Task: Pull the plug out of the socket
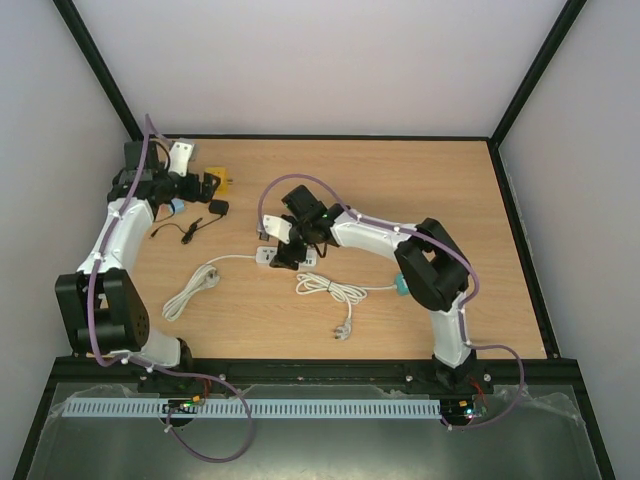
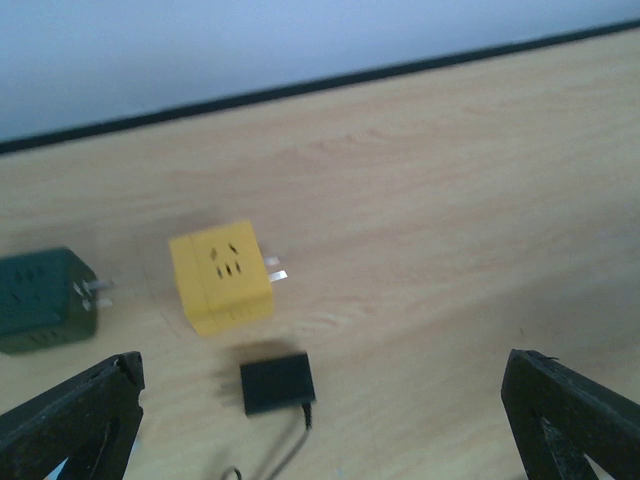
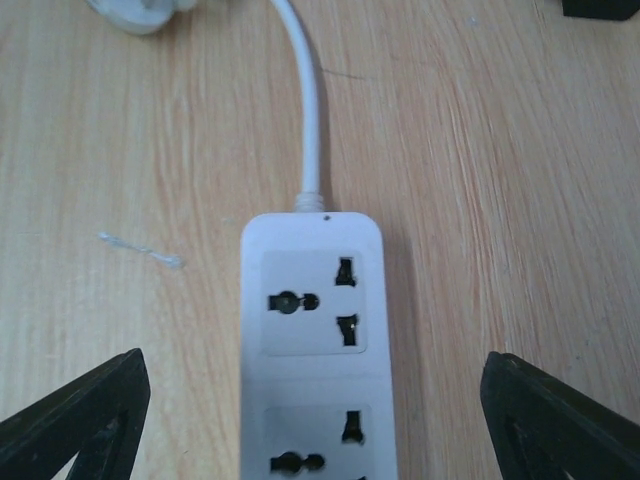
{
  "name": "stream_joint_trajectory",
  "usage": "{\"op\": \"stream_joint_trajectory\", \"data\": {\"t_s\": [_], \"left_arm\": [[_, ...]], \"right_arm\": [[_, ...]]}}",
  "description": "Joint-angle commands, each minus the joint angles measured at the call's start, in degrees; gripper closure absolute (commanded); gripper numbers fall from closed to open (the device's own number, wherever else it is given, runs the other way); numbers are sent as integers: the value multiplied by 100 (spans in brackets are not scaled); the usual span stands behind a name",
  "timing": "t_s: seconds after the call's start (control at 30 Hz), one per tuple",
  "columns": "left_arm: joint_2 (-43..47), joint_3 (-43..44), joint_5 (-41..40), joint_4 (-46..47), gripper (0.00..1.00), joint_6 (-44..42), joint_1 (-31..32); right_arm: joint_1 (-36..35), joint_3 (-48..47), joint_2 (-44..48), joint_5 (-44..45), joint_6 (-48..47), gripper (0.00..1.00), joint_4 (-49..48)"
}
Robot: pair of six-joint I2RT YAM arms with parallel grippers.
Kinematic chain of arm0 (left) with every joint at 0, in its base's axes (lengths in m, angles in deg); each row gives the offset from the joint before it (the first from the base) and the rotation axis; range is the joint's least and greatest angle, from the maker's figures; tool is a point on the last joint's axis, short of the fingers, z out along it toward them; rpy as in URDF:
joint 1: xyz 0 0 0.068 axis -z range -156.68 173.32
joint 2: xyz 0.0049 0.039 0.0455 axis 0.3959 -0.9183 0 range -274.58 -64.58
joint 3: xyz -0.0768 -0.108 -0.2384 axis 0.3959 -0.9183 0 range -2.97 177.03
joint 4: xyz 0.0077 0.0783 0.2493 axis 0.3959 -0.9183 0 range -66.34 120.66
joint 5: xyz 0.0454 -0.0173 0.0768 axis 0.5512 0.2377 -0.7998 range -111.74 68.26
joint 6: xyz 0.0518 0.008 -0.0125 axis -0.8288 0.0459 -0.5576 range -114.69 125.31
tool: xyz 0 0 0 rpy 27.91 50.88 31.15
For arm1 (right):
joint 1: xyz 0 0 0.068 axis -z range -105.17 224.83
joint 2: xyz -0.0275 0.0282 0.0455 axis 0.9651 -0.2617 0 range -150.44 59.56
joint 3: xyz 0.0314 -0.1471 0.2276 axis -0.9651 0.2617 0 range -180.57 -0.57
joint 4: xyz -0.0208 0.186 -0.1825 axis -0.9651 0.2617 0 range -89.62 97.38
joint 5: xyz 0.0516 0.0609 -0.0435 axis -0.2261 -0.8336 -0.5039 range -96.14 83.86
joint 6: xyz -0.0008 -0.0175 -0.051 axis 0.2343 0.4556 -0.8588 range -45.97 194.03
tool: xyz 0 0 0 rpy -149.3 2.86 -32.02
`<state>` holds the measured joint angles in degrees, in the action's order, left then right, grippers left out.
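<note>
Item: white power strip (image 3: 315,350), lying flat on the tabletop (image 1: 440,190) near its middle, its own cord (image 3: 312,110) leaving the far end. Condition: the two outlets seen from the right wrist are both empty; the rest of the strip runs out of that view and sits under the arm in the top view, so cannot be checked. Right gripper (image 3: 312,355): poised over the strip, jaws spread wide to either side, grasping nothing. Loose white plug (image 1: 343,332): on its coiled cord just in front of the strip, in no outlet. Left gripper (image 2: 322,365): far left, jaws released and empty, facing a yellow cube adapter (image 2: 222,277), a dark green adapter (image 2: 40,298) and a small black adapter (image 2: 277,383). Progress: the unplugging appears done; any plug left would be in the hidden part.
</note>
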<state>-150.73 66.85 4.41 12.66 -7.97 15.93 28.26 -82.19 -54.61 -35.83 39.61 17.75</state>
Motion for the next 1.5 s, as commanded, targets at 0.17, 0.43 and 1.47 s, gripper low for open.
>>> {"op": "stream_joint_trajectory", "data": {"t_s": [0.17, 0.43, 1.47], "left_arm": [[867, -963, 37, 17, 0, -239, -51], [978, -987, 75, 153, 0, -131, -93], [806, -1062, 547, 271, 0, 1, -130]], "right_arm": [[-45, -832, -732, 242, -272, 15, 819], [-46, -1086, -1016, 373, -356, 28, 1036], [2036, -191, -385, 565, -2485, 65, 1841]]}}
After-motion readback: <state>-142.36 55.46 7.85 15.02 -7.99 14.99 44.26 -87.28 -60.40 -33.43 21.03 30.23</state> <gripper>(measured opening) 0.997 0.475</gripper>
